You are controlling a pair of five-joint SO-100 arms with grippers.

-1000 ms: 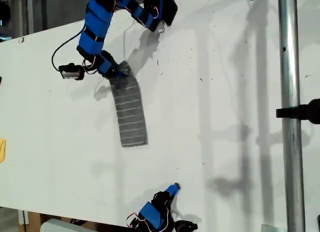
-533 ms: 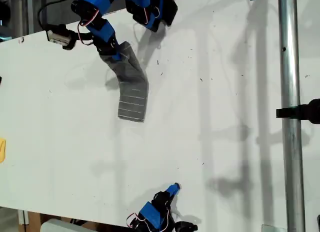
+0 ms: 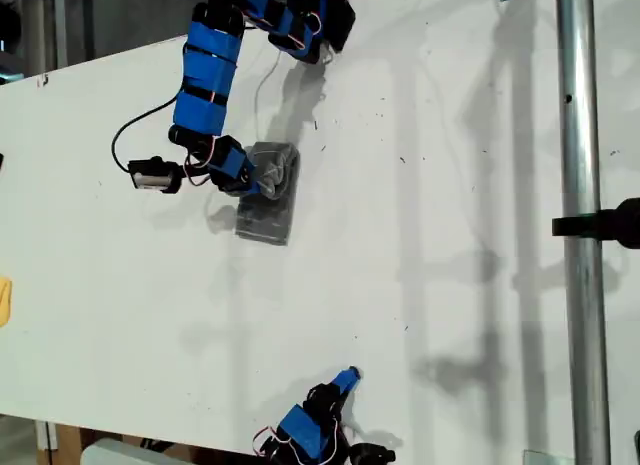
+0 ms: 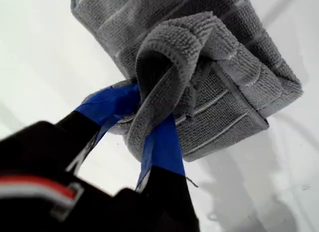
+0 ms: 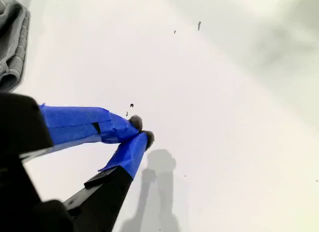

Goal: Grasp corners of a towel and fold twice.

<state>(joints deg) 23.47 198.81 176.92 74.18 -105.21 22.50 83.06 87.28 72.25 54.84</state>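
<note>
Towel [image 3: 268, 193] lies folded in a small grey bundle on the white counter [image 3: 430, 235], up toward the top of the exterior view and a bit to the exterior view's left. My first tool [image 4: 144, 127] is pinching a bunched fold of the towel [image 4: 199, 77] between its two blue fingers [image 4: 160, 144], and that fold curls up over the stack. My second tool [image 5: 139, 132] is low in the exterior view [image 3: 340, 383], well apart from the towel. Its blue tips are closed together on nothing, just above the bare counter [image 5: 239, 92]
</note>
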